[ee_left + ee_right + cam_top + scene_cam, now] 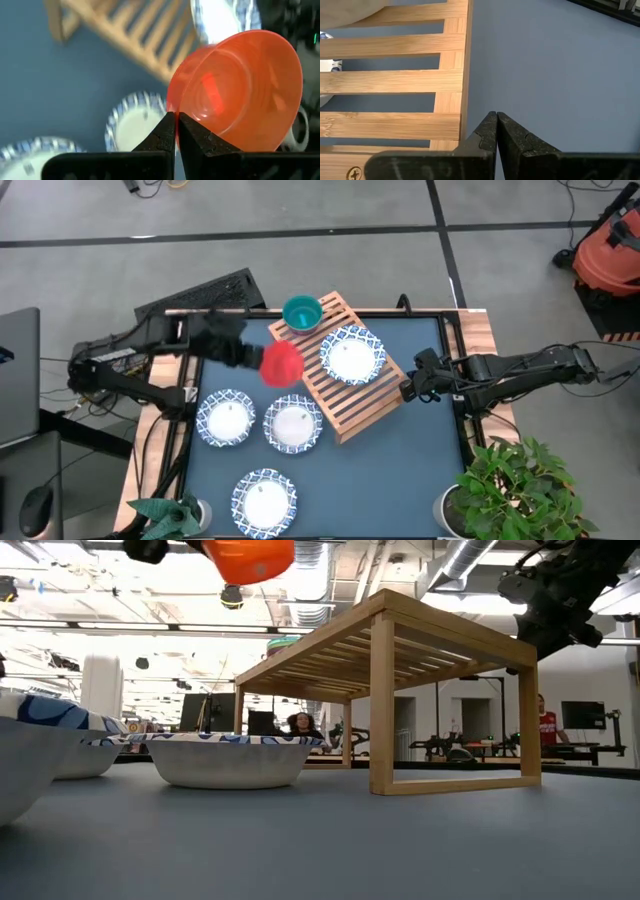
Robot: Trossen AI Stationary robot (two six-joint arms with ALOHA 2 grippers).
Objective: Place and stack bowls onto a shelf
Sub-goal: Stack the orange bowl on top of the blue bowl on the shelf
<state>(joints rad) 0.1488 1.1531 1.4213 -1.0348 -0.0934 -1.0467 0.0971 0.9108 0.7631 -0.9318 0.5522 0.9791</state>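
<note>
Above the shelf's (338, 370) left edge, the left gripper (262, 360) is clamped on the red bowl (282, 364).
Right gripper (408, 387), fingers together, hovers beside the shelf's right edge.

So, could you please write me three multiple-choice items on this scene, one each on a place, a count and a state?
1. Where is the teal bowl?
A. on the shelf
B. on the tabletop
C. in the right tool

2. How many white dishes with blue rims lie on the tabletop, off the shelf?
A. one
B. three
C. five

3. What is the left tool doing?
A. hanging open
B. gripping the red bowl by its rim
C. resting on a dish

Answers: 1 A, it sits at the shelf's far corner. 2 B, three lie beside the shelf, a fourth sits on it. 3 B, the fingers pinch the rim in the left wrist view.
</note>
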